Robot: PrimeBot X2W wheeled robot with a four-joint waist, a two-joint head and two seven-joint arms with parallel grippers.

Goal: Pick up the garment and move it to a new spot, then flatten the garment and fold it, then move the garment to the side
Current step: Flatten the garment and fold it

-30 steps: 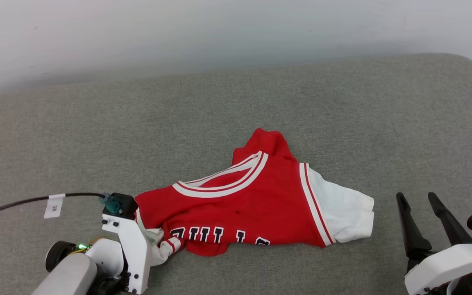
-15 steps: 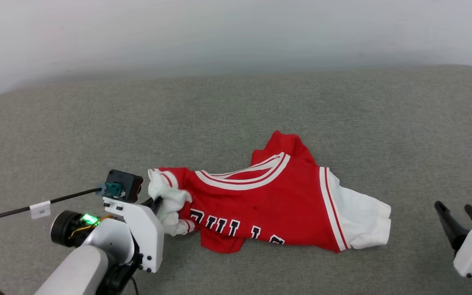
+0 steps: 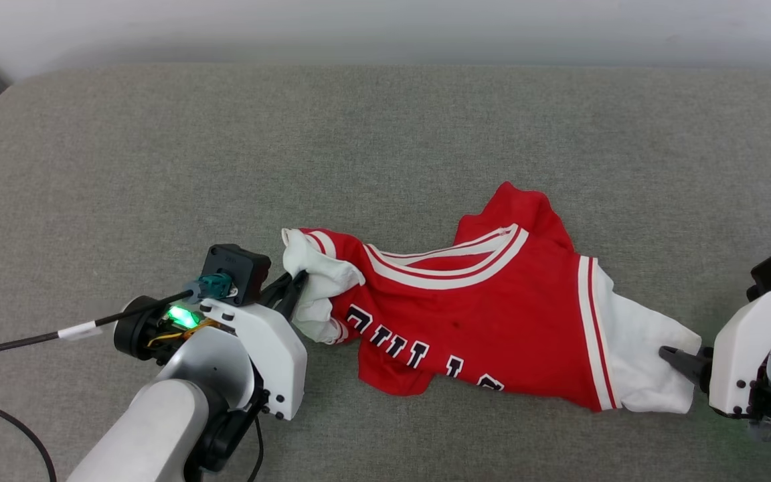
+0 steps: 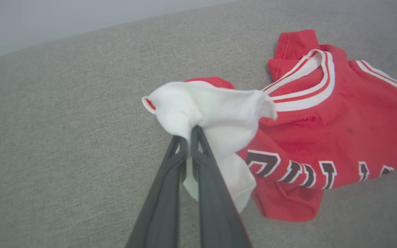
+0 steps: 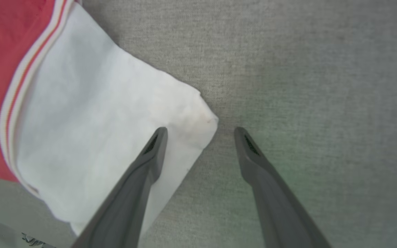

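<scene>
The garment (image 3: 479, 314) is lying rumpled roughly mid-way across the grey cushion (image 3: 158, 167), chest letters facing up. The left gripper (image 4: 189, 132) is pinched tight on 1 white sleeve, bunching it up off the cushion. The right gripper (image 5: 201, 130) is spread wide and gripping nothing, with 1 finger over the other sleeve's corner and 1 over bare cushion.

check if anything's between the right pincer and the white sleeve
Nothing visible does. The open right pincer straddles a sleeve corner of the garment, one finger over white cloth, the other over bare grey cushion.
</scene>
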